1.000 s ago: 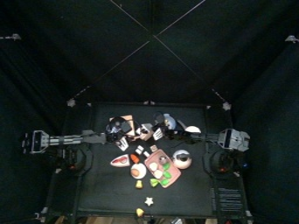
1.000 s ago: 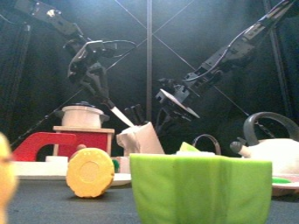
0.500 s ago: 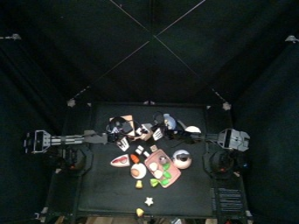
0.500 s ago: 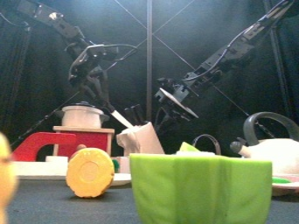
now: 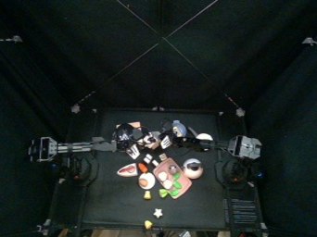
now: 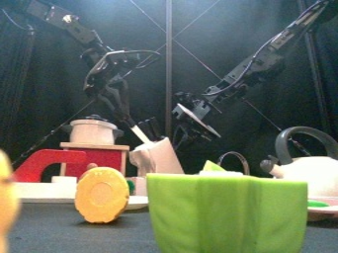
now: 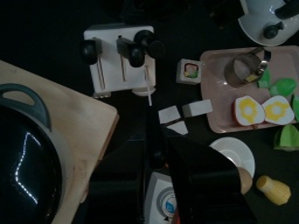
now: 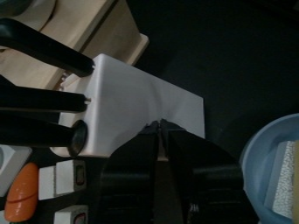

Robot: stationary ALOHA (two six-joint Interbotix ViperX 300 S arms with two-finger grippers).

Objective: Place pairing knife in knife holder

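The white knife holder [image 6: 161, 158] stands mid-table with black handles sticking out of it; it also shows in the top view [image 5: 151, 142], the left wrist view [image 7: 117, 61] and the right wrist view [image 8: 140, 109]. My left gripper [image 6: 117, 101] hangs just left of and above it, shut on the paring knife, whose pale blade [image 6: 141, 133] slants down to the holder's top. In the left wrist view the blade is a thin line [image 7: 152, 118] ahead of the gripper [image 7: 159, 150]. My right gripper [image 8: 158, 131] is shut, its tips at the holder's edge.
A green toy vegetable and a yellow toy [image 6: 102, 194] stand at the front, and a toy iron with a red handle stands farther back at the left. A kettle [image 6: 310, 163] is at the right. A wooden board [image 7: 65, 131] with a white pot with a black lid [image 7: 21, 149] and a pink tray [image 7: 228, 92] lie near the holder.
My left gripper has shifted a little to the right with the knife, bringing the blade closer to the holder. The right gripper has barely moved.
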